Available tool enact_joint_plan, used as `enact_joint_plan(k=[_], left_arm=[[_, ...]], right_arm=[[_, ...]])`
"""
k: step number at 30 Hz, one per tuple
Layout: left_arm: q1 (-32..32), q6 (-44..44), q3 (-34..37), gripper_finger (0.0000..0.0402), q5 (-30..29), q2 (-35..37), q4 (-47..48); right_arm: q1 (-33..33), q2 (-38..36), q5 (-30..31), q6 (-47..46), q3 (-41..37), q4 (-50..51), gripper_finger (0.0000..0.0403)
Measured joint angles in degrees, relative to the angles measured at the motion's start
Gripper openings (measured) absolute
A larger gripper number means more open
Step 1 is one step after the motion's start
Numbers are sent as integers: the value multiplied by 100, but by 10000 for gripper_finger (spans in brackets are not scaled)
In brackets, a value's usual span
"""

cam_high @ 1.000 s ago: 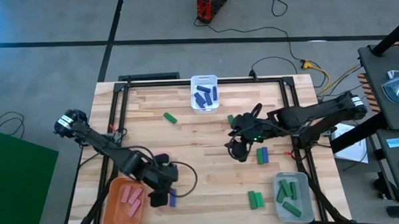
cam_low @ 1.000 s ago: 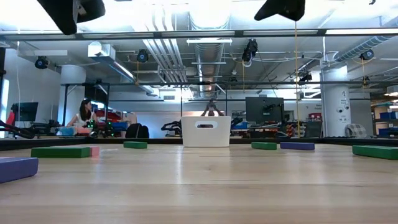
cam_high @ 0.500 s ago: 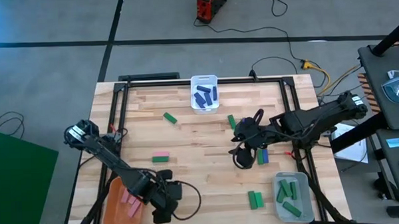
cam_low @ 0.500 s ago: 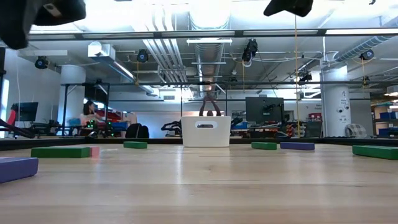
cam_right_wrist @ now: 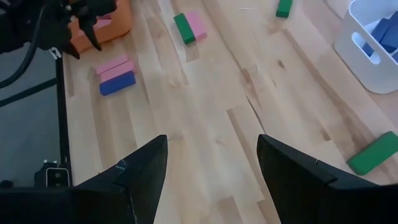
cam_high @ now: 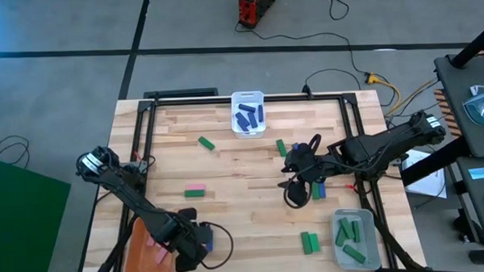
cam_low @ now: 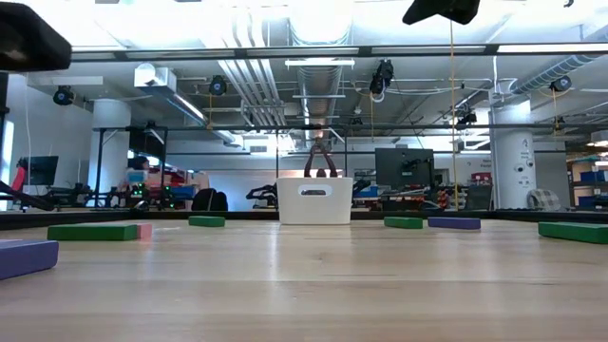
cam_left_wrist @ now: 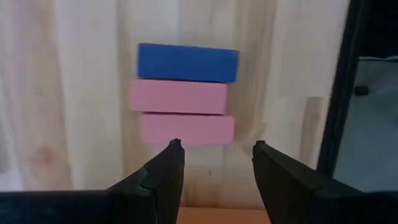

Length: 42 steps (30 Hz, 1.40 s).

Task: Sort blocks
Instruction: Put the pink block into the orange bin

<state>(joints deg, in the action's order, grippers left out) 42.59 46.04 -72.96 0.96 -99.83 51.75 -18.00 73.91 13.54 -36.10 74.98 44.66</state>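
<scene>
Two pink blocks (cam_left_wrist: 186, 129) and a blue block (cam_left_wrist: 187, 63) lie flat side by side on the table, next to the orange bin (cam_high: 139, 251). My left gripper (cam_left_wrist: 217, 144) hangs open just short of the nearest pink block and touches nothing; in the high view my left gripper (cam_high: 191, 249) covers the pink pair, and only the blue block (cam_high: 207, 244) shows. My right gripper (cam_right_wrist: 211, 138) is open and empty above the table's middle right (cam_high: 294, 195). A green block with a pink one (cam_high: 194, 192) and more green blocks (cam_high: 205, 142) (cam_high: 310, 243) lie loose.
A white bin (cam_high: 247, 99) holding blue blocks stands at the far edge. A grey bin (cam_high: 339, 244) holding green blocks stands at the near right. A green block (cam_high: 281, 148) and a blue and green pair (cam_high: 316, 188) lie close to my right gripper. Bare wood lies between the arms.
My left gripper has moved toward the table's near edge, away from the pink and green pair and to the blocks beside the orange bin. My right gripper has shifted a little toward the right edge, uncovering a green block.
</scene>
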Motion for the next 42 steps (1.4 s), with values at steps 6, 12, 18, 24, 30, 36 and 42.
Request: enact_joint_plan(k=[6, 12, 18, 24, 30, 36, 42], left_arm=[[0, -35, 180, 199, 16, 15, -96], [0, -96, 273, 263, -290, 22, -118], [0, -199, 442, 300, -329, 22, -168], [0, -64, 884, 304, -221, 23, -742], [2, 21, 1132, 304, -194, 22, -1005], [10, -51, 1304, 304, -194, 22, -1289], [13, -55, 1365, 304, -198, 24, -1358]], right_arm=[[0, 0, 4, -4, 0, -2, 238], [0, 0, 43, -38, -2, -4, 238], [2, 0, 222, -98, -2, -17, 238], [15, 0, 312, -158, -2, -17, 238], [15, 0, 314, -294, -4, -17, 238], [19, 0, 367, -357, -4, -17, 238], [40, 0, 454, -379, -4, -16, 238]])
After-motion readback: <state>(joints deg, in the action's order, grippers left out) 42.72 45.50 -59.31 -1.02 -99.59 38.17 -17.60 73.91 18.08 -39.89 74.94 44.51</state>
